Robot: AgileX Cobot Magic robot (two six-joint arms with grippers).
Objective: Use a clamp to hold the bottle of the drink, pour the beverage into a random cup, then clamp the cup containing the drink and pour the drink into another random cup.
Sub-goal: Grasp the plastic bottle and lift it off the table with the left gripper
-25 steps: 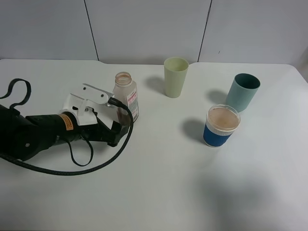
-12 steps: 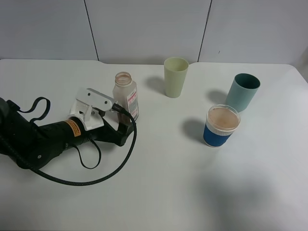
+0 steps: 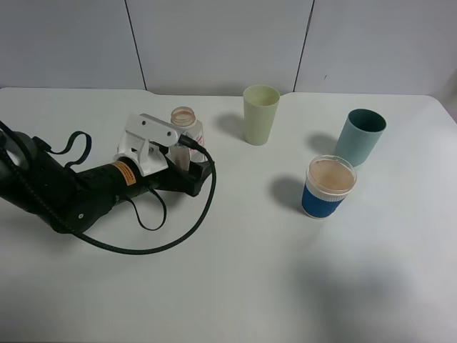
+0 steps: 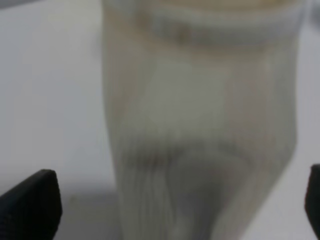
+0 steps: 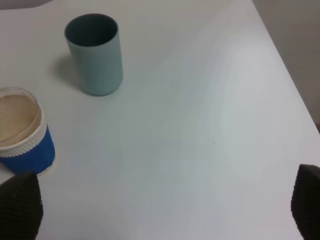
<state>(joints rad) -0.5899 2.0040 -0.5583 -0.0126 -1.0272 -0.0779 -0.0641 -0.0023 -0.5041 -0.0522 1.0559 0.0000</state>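
The left clamp (image 3: 193,163), black and white on its glossy black arm, stands released, its jaws spread to either side of the small clear plastic bottle (image 3: 187,123) with the wide neck. A second ago it lay nearer and further left, just beside the bottle; it has since slid right and far to bracket it. The bottle stays upright at far left on the white table (image 3: 250,271).

The right clamp (image 5: 160,205) hangs released over the table's right part. To the right sit the short blue-banded cup (image 3: 328,187) holding milky brown beverage (image 3: 330,176), a teal cup (image 3: 360,136) beyond it, and the tall pale yellow-green tumbler (image 3: 260,114) far centre.

The clamp hides the bottle's lower body from above; the left wrist view is too blurred to show contact.
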